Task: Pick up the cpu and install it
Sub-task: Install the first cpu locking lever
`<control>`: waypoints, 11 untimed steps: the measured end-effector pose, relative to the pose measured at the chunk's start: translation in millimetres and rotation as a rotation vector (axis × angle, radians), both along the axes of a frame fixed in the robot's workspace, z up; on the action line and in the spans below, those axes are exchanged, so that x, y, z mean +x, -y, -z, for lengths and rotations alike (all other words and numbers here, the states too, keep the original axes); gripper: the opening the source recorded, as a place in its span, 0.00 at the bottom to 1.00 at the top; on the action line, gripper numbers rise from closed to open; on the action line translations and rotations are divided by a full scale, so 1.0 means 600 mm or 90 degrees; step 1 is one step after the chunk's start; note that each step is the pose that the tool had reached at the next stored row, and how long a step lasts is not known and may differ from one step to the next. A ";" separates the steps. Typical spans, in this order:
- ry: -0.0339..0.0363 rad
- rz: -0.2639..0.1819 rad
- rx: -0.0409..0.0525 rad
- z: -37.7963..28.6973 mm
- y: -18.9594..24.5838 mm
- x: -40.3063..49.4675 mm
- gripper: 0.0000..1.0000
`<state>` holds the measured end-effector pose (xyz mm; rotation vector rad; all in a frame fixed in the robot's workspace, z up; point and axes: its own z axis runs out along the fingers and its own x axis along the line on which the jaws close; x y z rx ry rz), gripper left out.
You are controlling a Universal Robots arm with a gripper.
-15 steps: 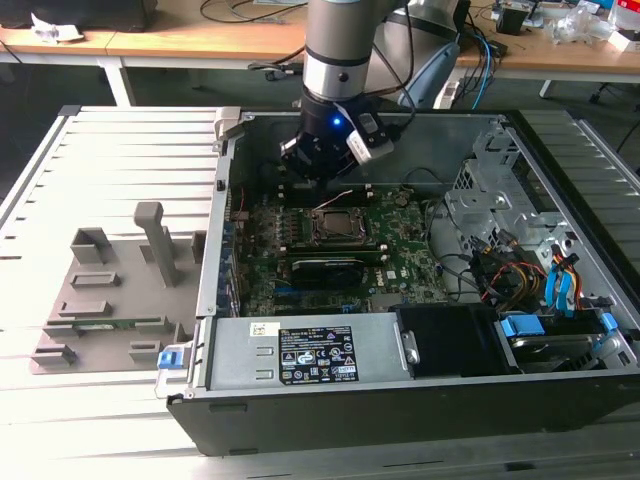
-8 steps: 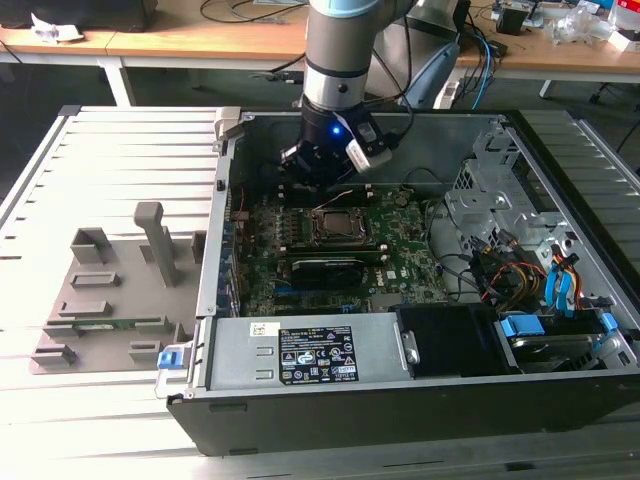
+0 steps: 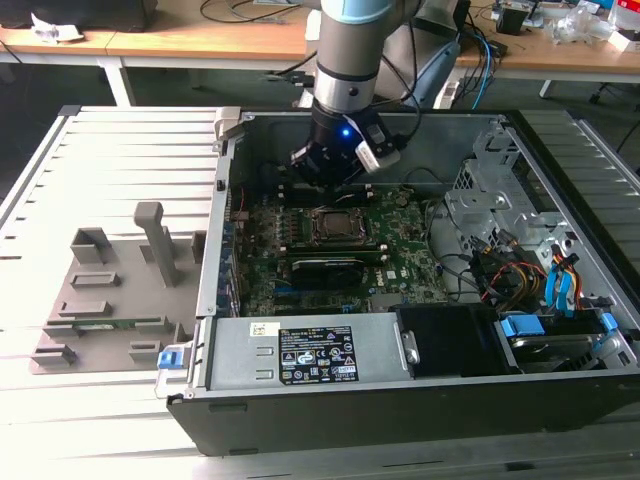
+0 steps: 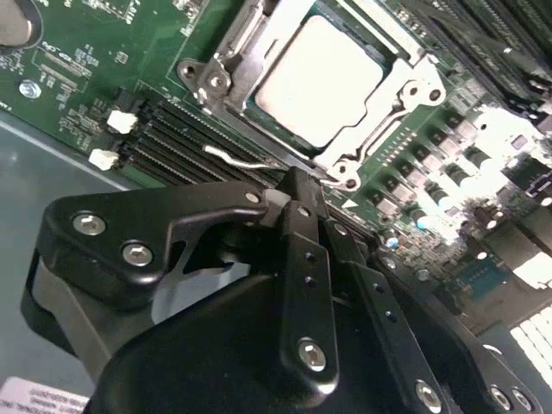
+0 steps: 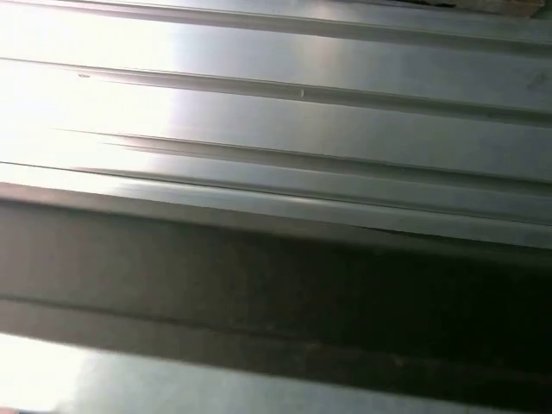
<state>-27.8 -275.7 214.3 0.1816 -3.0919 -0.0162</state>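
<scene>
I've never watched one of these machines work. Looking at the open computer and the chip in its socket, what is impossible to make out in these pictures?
- Whether the hand is open or shut: in the second wrist view its own black housing covers the tips.
- Whether the cpu is fully seated: the socket frame overlaps its edges.
- The cpu in the exterior view: too small, under the arm.
- The first wrist view: blurred metal ridges, with no clue what they belong to.

Arm (image 3: 345, 45): grey tube, light-blue joint cap, blue LED at wrist. Pincer (image 4: 297, 203): matte black linkages, silver screws (black cable alongside).
</scene>
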 end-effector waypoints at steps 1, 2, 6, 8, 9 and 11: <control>-0.0001 0.000 0.0000 0.001 -0.0001 0.002 0.11; -0.0005 -0.001 0.0000 0.002 -0.0002 0.005 0.11; -0.0029 -0.004 0.0000 0.010 -0.0015 0.025 0.11; -0.0034 -0.005 0.0000 0.013 -0.0017 0.029 0.11; -0.0036 -0.005 0.0000 0.014 -0.0017 0.031 0.11; -0.0039 -0.005 -0.0001 0.016 -0.0016 0.034 0.11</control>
